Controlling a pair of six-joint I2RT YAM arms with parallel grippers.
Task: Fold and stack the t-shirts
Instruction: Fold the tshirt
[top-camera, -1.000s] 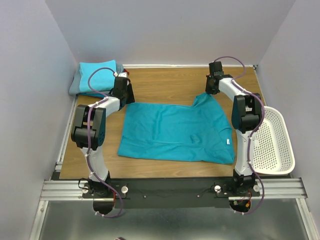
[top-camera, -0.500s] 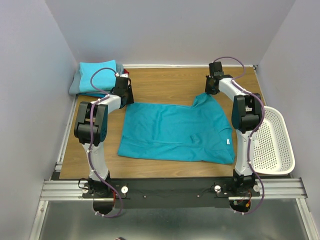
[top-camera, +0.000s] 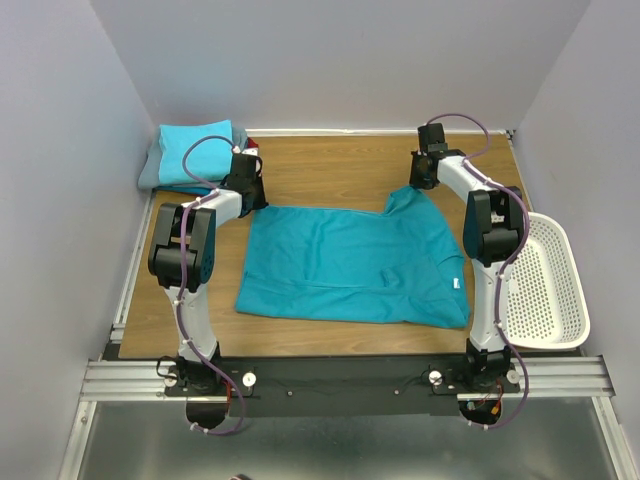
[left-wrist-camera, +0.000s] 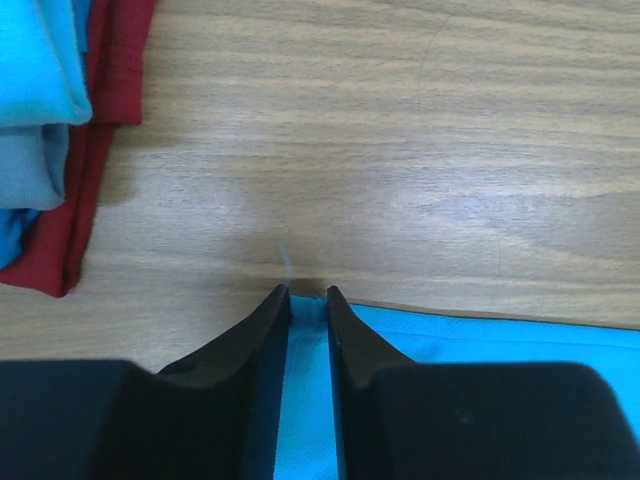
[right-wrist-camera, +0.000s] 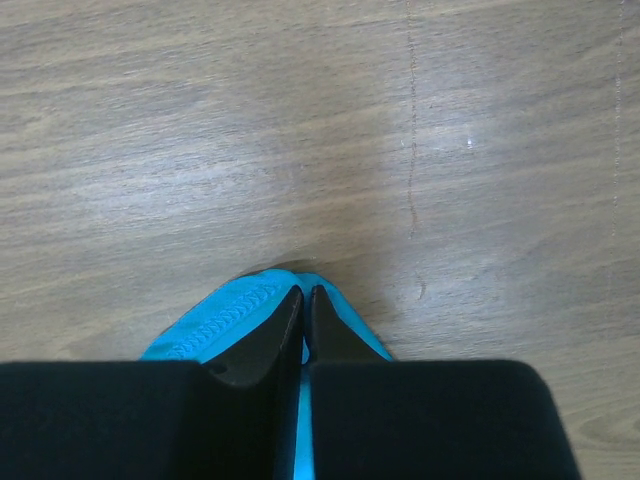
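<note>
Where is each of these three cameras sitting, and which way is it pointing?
Top external: above and behind the robot, looking down on the table, teal t-shirt, folded stack; left arm and right arm show.
Left wrist: on the left arm, looking down past the left claw at the shirt's edge.
Right wrist: on the right arm, looking down past the right claw, pinching a fold of that shirt.
Shared: both wrist views show the teal t-shirt and wood table.

Jaws pinch the teal t-shirt (right-wrist-camera: 225, 318) at its tip (ribbed seam leftward) on wooden table (right-wrist-camera: 300, 120).
</note>
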